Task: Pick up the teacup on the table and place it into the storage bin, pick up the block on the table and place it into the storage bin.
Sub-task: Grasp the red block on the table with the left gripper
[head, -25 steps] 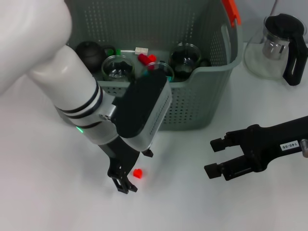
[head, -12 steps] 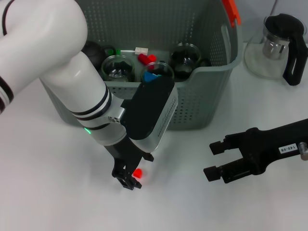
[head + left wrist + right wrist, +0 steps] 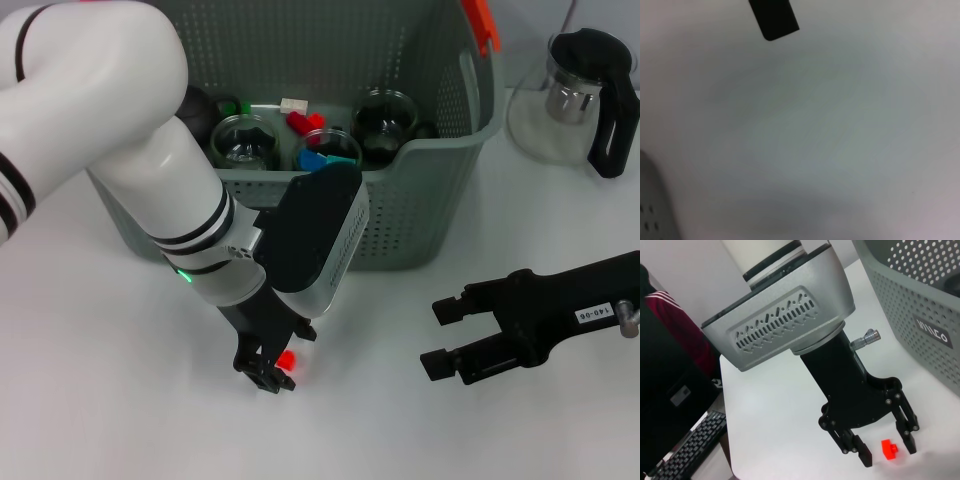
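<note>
Near the front of the table [image 3: 120, 420], the left gripper [image 3: 272, 368] points down with its fingers partly open. The small red block [image 3: 287, 359] sits on the table between them. The right wrist view shows this best: the left gripper [image 3: 888, 449] has one finger on each side of the block [image 3: 889, 449], so it can squeeze it next. It has not shut on it yet.

The bin [image 3: 420, 200] stands just behind, farther back. It already holds glass cups and other small things, so the teacup part looks done.

The right gripper [image 3: 448, 335] waits over the table on the right, fingers apart and holding nothing. It keeps well out of the way.
</note>
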